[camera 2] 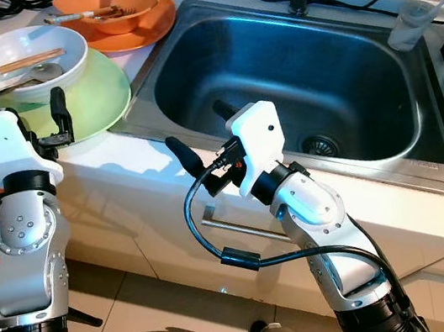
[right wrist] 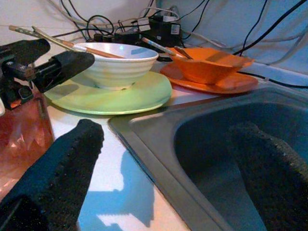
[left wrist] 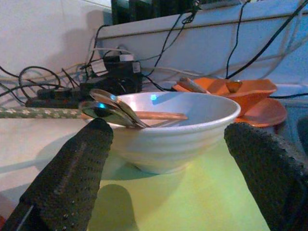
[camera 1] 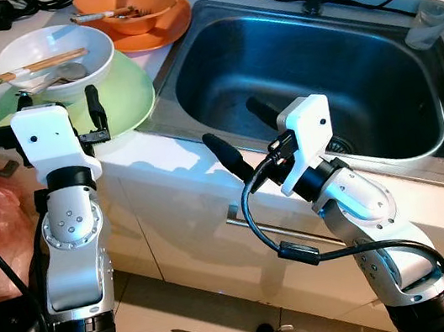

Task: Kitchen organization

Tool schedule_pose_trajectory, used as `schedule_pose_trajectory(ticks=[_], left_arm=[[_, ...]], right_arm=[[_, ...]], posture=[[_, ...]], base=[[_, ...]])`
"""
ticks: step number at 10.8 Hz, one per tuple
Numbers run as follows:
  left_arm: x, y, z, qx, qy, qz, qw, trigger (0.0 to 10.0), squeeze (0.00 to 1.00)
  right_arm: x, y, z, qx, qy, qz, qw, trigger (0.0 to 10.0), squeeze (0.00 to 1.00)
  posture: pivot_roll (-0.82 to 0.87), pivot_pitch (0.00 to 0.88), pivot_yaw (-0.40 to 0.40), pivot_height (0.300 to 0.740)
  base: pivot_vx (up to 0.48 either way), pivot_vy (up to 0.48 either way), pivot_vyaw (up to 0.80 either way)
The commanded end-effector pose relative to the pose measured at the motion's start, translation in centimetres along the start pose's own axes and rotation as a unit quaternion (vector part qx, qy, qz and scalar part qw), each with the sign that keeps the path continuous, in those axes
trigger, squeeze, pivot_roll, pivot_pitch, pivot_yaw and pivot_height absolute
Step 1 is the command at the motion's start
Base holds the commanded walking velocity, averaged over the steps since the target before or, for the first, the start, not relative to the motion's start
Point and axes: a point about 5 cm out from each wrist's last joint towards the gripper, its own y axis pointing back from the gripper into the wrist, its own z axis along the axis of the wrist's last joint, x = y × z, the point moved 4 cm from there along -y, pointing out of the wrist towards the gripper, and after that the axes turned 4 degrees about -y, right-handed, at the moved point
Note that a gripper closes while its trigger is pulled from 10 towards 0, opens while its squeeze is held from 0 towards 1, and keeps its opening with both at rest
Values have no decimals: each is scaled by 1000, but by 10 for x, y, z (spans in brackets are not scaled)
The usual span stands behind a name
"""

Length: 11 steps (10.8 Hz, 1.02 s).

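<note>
Beside the steel sink (camera 1: 423, 145), a white bowl (camera 1: 59, 61) with chopsticks (camera 1: 11, 77) sits on a green plate (camera 1: 129, 92); the left gripper (left wrist: 163, 168), fingers spread and empty, should straddle the bowl squarely before closing, while the right gripper (camera 1: 238, 133) hovers released over the sink's near rim.

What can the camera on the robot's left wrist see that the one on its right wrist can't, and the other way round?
The left wrist view alone shows a metal spoon lying in the white bowl, seen between the left gripper's open fingers. The right wrist view alone shows the steel sink, the counter edge and the left gripper itself, framed by the right gripper's open fingers. Both share the white bowl with chopsticks, the green plate, the orange bowl on its orange plate, and tangled cables.
</note>
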Motion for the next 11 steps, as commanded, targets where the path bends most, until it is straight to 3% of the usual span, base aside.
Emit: schedule_pose_trajectory(ticks=[1, 11], left_arm=[[-6, 0, 0, -1, 3, -12, 1000, 10000, 0], [-14, -5, 3, -6, 17, -33, 999, 10000, 0]], right_arm=[[-1, 1, 0, 0, 3, -3, 1000, 10000, 0], [-1, 1, -1, -1, 3, -4, 1000, 10000, 0]], posture=[[-25, 167, -112, 740], [-24, 164, -108, 740]], base=[[0, 0, 0], [0, 0, 0]])
